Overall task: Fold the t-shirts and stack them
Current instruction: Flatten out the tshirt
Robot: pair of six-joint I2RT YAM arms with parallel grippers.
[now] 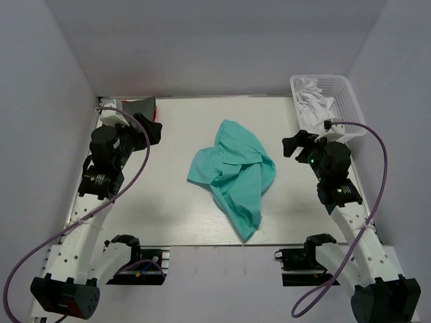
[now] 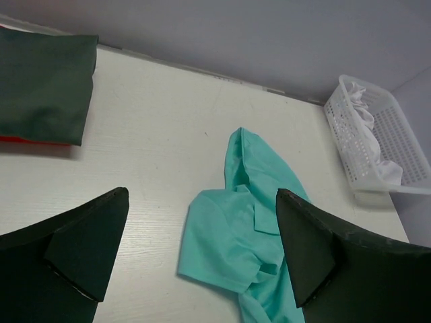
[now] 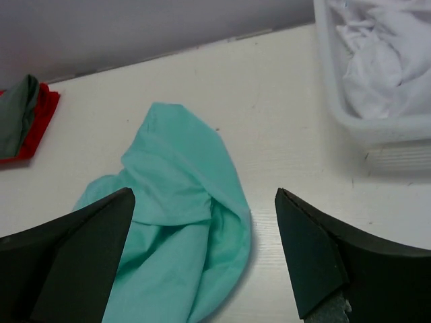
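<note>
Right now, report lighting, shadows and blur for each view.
Top external: even soft light, sharp, only a faint shadow edging the mint t-shirt. Left wrist: its fingers dark and soft-edged, table sharp. Right wrist: white cloth in the basket nearly washed out.

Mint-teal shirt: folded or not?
Not folded: the mint-teal shirt lies in a crumpled heap, cloth bunched in uneven overlapping creases, one end trailing out loose.

Mint-teal shirt (image 1: pixel 232 171), grey shirt (image 2: pixel 40 84), red shirt (image 3: pixel 44 118), white basket (image 2: pixel 404 138).
</note>
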